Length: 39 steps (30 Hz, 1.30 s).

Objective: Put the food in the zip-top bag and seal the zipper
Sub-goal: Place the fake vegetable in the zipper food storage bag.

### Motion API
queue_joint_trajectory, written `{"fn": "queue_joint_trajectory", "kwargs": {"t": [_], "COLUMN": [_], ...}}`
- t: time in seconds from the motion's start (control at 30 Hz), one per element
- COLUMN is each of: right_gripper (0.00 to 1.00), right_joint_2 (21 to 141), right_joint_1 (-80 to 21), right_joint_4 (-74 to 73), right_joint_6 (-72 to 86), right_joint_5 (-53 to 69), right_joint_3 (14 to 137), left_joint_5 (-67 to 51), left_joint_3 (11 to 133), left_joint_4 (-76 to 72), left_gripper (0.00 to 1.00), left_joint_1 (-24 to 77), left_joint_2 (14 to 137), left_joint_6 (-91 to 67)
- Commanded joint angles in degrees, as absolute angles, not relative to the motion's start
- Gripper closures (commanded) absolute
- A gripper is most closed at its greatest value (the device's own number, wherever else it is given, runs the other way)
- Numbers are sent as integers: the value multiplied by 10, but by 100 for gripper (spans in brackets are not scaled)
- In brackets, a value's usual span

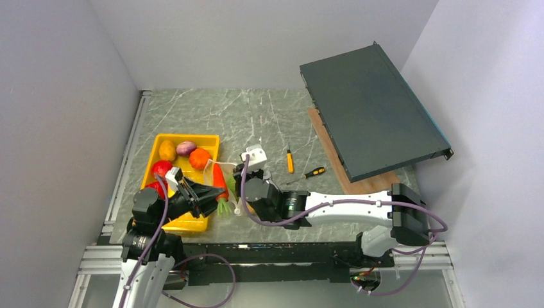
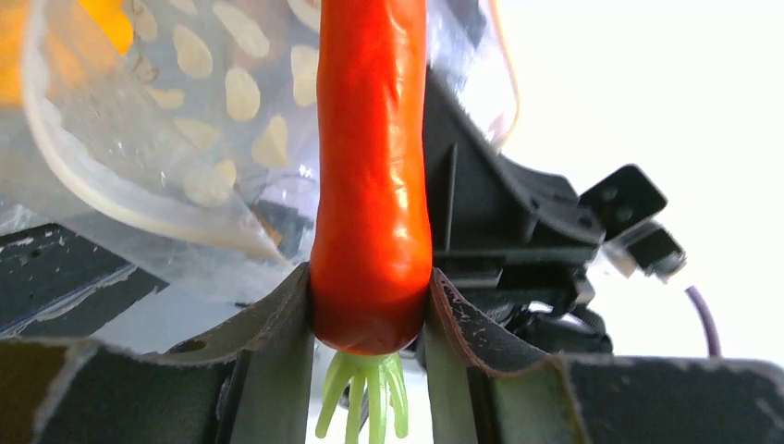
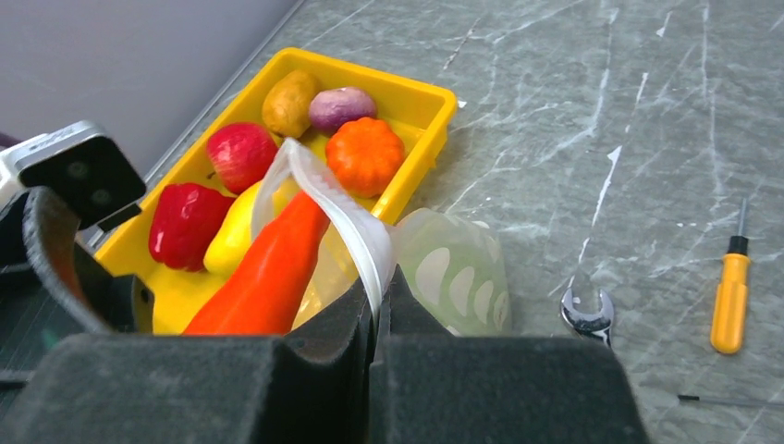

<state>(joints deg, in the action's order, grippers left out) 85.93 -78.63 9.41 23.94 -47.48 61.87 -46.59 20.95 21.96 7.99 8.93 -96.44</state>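
Grey marbled tabletop (image 1: 256, 122), wall (image 1: 64, 128) close at left; free surface lies right of the yellow tray (image 3: 421, 162). Your left gripper (image 2: 370, 314) is clamped on the carrot (image 2: 370, 166) at its thick end, tip at the mouth of the zip-top bag (image 3: 453, 268), which your right gripper (image 3: 379, 305) pinches tight by the zipper (image 3: 342, 208). Carrot looks rigid, light, slick; bag film is floppy and likely folds if pushed.

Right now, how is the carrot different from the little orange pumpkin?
The carrot is long and thin; the pumpkin is round and ribbed. The carrot is pinched in the left tool, tip at the mouth of the bag; the pumpkin sits loose in the yellow tray. Both are shiny orange toys.
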Motion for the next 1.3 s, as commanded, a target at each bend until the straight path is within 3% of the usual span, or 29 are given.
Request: {"fn": "queue_joint_trajectory", "kwargs": {"t": [0.0, 0.17, 0.5, 0.73, 0.8, 0.93, 1.1, 1.27], "right_gripper": [100, 100, 100, 100, 100, 100, 100, 100], "right_joint_2": [832, 816, 820, 856, 865, 874, 882, 877], "right_joint_1": [-796, -797, -797, -796, -796, -796, -797, -793], "right_joint_4": [156, 141, 102, 36, 25, 13, 3, -20], "right_joint_6": [220, 250, 262, 292, 293, 298, 303, 307], "right_joint_5": [-443, -401, -372, -381, -381, -383, -384, -385], "right_joint_3": [600, 599, 639, 705, 718, 725, 725, 724], "left_joint_5": [-376, -308, -310, -280, -292, -307, -303, -284], "left_joint_3": [229, 270, 369, 332, 316, 312, 336, 374], "left_joint_4": [238, 309, 406, 387, 359, 343, 361, 400], "left_gripper": [86, 86, 87, 83, 71, 36, 14, 5], "left_joint_1": [81, 80, 82, 86, 86, 87, 87, 87], "left_joint_2": [92, 114, 219, 193, 192, 196, 201, 202], "left_joint_6": [-1015, -997, -882, -901, -905, -899, -877, -834]}}
